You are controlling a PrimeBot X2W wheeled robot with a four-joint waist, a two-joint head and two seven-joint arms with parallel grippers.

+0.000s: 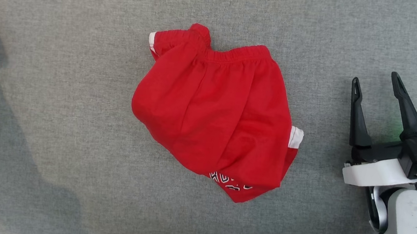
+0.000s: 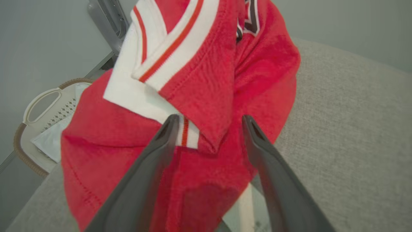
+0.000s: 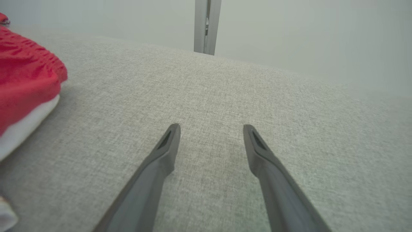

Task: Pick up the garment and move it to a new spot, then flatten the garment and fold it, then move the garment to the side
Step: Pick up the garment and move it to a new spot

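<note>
My left pincer (image 2: 209, 124) is open, and red cloth with white bands (image 2: 199, 80) is right at its tips. My right pincer (image 1: 375, 77) is open too, over the grey fabric desk (image 1: 61, 78). The crumpled red shorts (image 1: 213, 109) lie off to its left.

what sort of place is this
Likely an indoor laundry-folding test station: a red garment lies on a grey fabric-covered table, a pale laundry basket sits beside it, and the walls are plain.

Two red garments: central garment (image 1: 212, 113), far-left garment (image 2: 193, 80). Two grippers: left gripper (image 2: 210, 118), right gripper (image 1: 376, 78). One basket (image 2: 30, 130), one grey table (image 1: 67, 20).
</note>
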